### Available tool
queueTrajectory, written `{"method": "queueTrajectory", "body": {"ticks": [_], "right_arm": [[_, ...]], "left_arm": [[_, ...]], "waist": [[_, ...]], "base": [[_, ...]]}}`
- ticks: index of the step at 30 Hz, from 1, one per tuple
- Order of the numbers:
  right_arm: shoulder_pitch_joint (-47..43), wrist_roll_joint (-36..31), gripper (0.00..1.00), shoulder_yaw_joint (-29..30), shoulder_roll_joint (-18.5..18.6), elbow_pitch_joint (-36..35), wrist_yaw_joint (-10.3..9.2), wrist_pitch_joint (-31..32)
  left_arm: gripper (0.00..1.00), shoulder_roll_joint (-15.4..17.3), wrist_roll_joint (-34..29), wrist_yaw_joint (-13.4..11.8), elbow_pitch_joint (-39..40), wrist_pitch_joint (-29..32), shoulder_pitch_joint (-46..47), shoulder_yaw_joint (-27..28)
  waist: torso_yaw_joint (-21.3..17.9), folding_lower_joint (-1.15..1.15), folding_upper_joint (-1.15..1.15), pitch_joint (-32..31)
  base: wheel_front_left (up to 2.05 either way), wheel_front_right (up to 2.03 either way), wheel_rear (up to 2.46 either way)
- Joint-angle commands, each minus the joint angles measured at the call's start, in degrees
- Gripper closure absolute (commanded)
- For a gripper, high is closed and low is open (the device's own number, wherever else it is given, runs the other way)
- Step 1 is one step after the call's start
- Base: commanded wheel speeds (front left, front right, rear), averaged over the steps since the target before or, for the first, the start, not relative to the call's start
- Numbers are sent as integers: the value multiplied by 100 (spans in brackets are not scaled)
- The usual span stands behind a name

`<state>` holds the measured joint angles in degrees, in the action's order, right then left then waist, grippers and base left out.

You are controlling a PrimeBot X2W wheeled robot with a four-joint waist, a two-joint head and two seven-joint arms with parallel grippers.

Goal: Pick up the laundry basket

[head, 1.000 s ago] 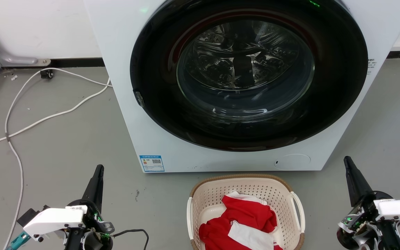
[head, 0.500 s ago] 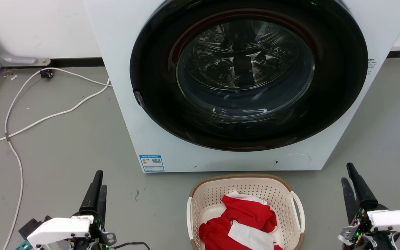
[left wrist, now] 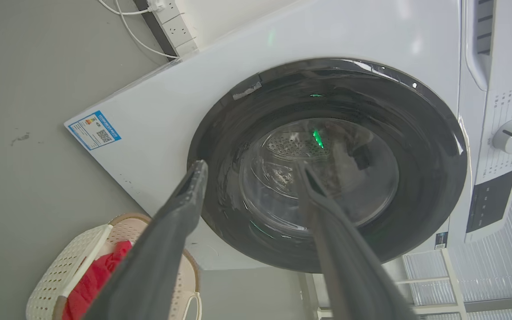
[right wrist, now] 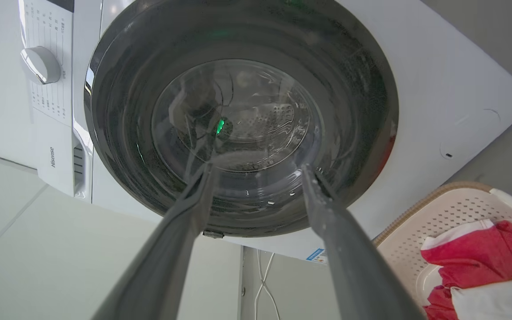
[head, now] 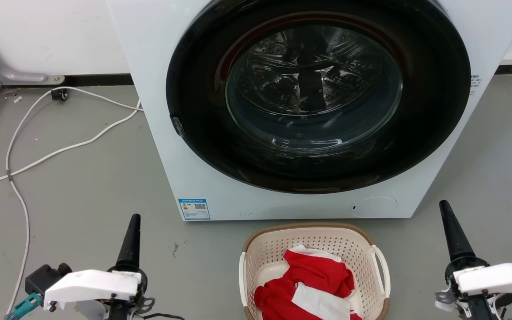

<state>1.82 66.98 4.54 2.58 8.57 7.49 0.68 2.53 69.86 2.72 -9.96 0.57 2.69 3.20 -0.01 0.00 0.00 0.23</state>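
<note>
The laundry basket stands on the grey floor just in front of the washer, cream-white with a brown rim and white loop handles. A red and white garment lies inside it. My left gripper hovers well to the basket's left, and my right gripper is off to its right; both point at the washer. The left wrist view has the left gripper open with the basket at lower left. In the right wrist view the right gripper is open and holds nothing, with the basket at lower right.
The white washer with its dark round door shut stands directly behind the basket. White cables trail over the floor on the left, near a small castor at the wall. A power strip lies by the washer.
Both grippers have rolled, so each shows one finger edge-on instead of two. The left gripper has shifted slightly right. The basket has not moved.
</note>
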Motion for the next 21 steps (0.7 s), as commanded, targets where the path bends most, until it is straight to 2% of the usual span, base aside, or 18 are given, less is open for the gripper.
{"method": "queueTrajectory", "body": {"ticks": [1, 9, 21], "right_arm": [[-5, -258, 0, -31, 16, -174, 0, -61], [-146, -1353, 0, -182, 19, -363, 0, -245], [-305, -2512, 0, -272, 23, -566, 0, -491]], "left_arm": [[0, 22, -241, -44, 150, -59, 42, -46], [0, 24, -1135, -255, 294, -242, -46, -230], [0, 28, -2237, -414, 447, -486, -157, -428]], "waist": [[1, 0, 0, -2], [4, 0, 0, -15], [17, 0, 0, -32]], "base": [[0, 0, 0], [0, 0, 0], [0, 0, 0]]}}
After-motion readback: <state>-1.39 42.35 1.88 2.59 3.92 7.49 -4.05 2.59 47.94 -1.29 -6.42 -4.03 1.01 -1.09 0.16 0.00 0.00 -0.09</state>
